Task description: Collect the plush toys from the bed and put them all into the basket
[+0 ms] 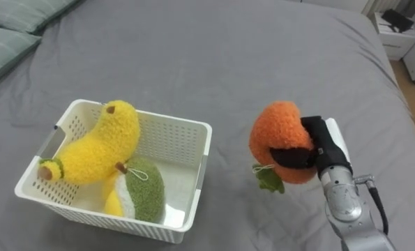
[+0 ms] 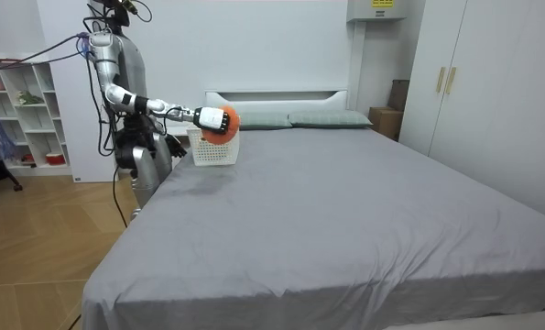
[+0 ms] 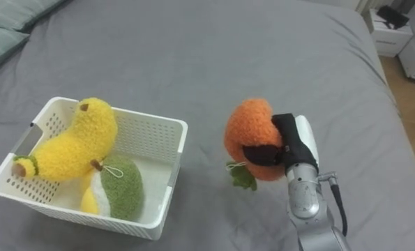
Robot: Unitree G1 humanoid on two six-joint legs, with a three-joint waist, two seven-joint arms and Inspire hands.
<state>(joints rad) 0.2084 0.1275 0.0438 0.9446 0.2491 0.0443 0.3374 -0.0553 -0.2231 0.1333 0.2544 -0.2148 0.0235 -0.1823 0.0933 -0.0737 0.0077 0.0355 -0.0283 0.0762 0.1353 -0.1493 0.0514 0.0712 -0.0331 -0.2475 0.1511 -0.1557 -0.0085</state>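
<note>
Left eye view: right hand (image 1: 319, 150) clasps orange plush toy (image 1: 277, 132) above bed (image 1: 263, 49), beside white basket (image 1: 206, 136) holding banana toy (image 1: 99, 143) and green toy (image 1: 143, 188). Risk: sideways grip; plush may slip short of basket.
Room view: toy hides part of basket.
Right eye view: fingertips sunk in plush.

The right hand (image 1: 322, 146) has black fingers and a white shell over its back. Its wrist and forearm are rounded, brushed silver metal, with a dark cable looping alongside. In the room view the torso is silver-grey with dark joints.
</note>
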